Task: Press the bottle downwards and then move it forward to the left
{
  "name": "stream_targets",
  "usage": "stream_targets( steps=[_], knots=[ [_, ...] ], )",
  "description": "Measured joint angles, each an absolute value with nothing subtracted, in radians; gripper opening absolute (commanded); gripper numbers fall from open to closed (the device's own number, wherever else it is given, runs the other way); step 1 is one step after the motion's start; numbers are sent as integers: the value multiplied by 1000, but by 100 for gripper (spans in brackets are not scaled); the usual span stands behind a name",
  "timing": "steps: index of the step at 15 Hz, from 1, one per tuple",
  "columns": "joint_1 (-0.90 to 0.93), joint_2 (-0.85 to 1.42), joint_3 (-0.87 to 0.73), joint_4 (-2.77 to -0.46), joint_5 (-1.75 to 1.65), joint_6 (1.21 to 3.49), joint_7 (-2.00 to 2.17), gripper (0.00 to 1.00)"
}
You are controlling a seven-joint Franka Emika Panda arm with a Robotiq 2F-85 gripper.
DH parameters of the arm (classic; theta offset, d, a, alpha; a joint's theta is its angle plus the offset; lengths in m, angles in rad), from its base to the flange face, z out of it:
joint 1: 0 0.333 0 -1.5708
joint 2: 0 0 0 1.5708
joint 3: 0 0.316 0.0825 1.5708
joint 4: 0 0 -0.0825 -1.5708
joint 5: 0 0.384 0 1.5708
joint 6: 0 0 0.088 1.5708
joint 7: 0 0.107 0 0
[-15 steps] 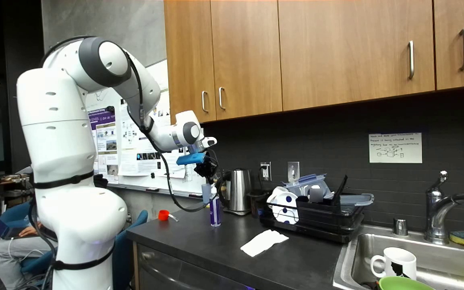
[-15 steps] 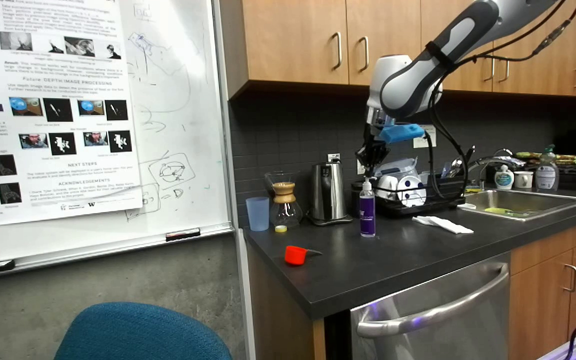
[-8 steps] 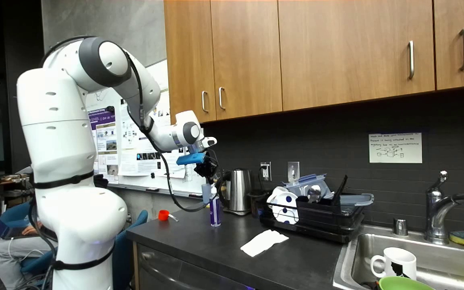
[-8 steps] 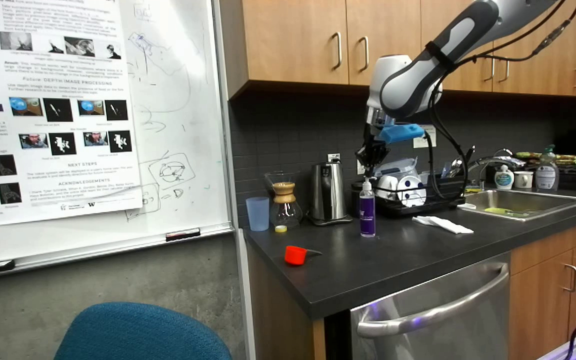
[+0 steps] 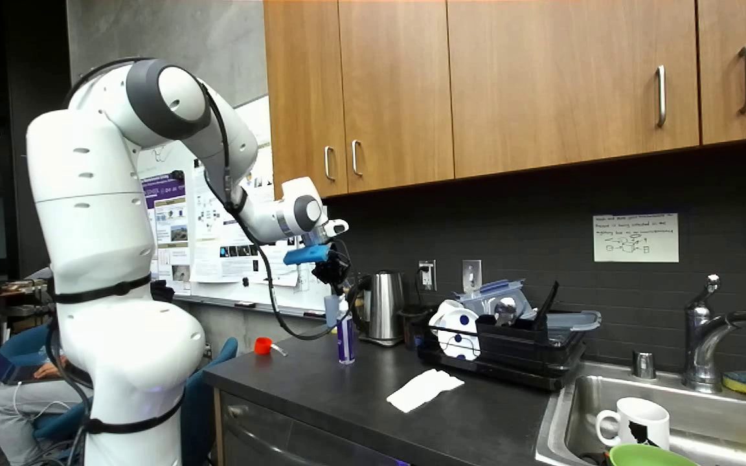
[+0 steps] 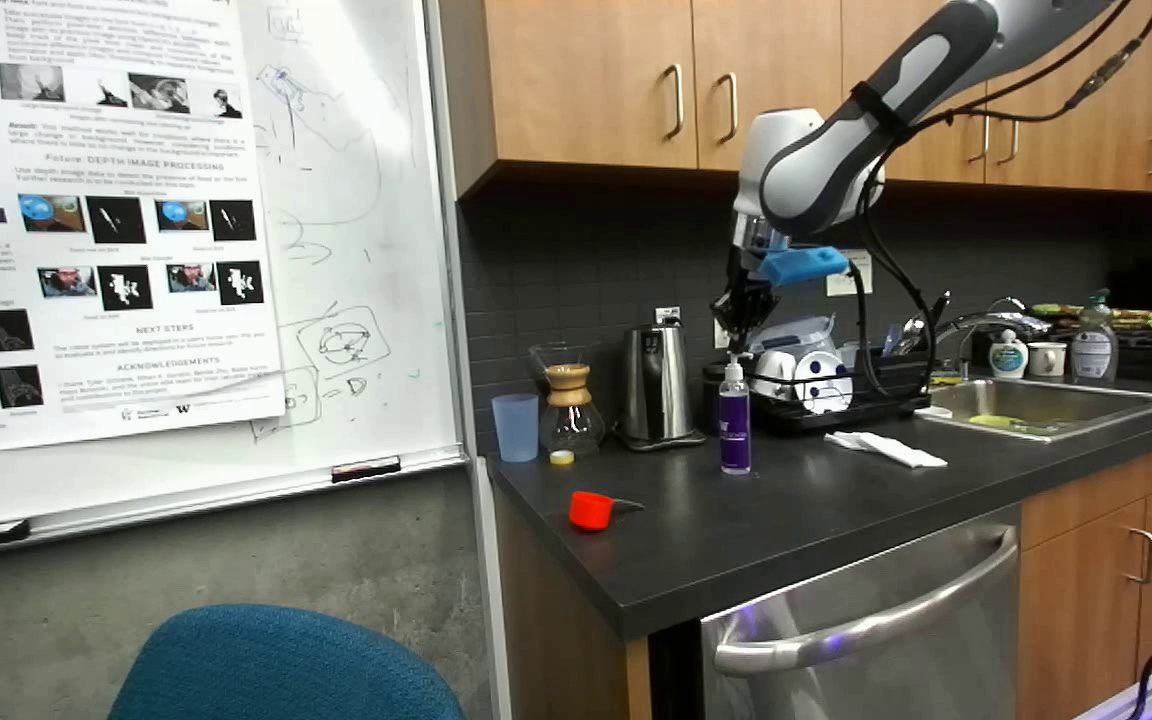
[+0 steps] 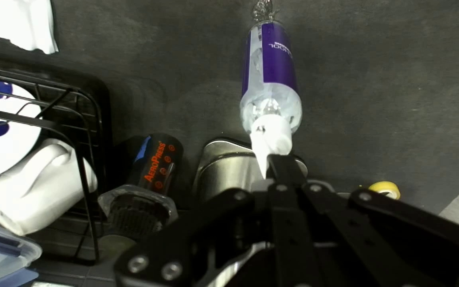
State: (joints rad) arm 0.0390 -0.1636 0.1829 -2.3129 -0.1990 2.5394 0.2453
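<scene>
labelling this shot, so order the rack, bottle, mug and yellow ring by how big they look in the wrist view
Largest to smallest:
1. rack, though the frame cuts part of it off
2. bottle and mug, too close in size to rank
3. yellow ring, plainly the smallest

Stretches as a dark countertop (image 6: 786, 530), in an exterior view bearing an upright purple bottle (image 6: 735, 440). From there, carries red scoop (image 6: 591, 511) at eight o'clock, blue tumbler (image 6: 516, 430) and carafe (image 6: 573, 426) at nine, steel kettle (image 6: 658, 390) at ten, dish rack (image 6: 871, 405) at two, white towel (image 6: 891, 450) at three.
</scene>
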Motion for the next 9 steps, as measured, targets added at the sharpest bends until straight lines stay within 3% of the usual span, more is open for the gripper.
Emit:
stream_targets(
  steps=[9],
  knots=[
    [47,-199,180,-2333,-188,2539,245,0]
  ],
)
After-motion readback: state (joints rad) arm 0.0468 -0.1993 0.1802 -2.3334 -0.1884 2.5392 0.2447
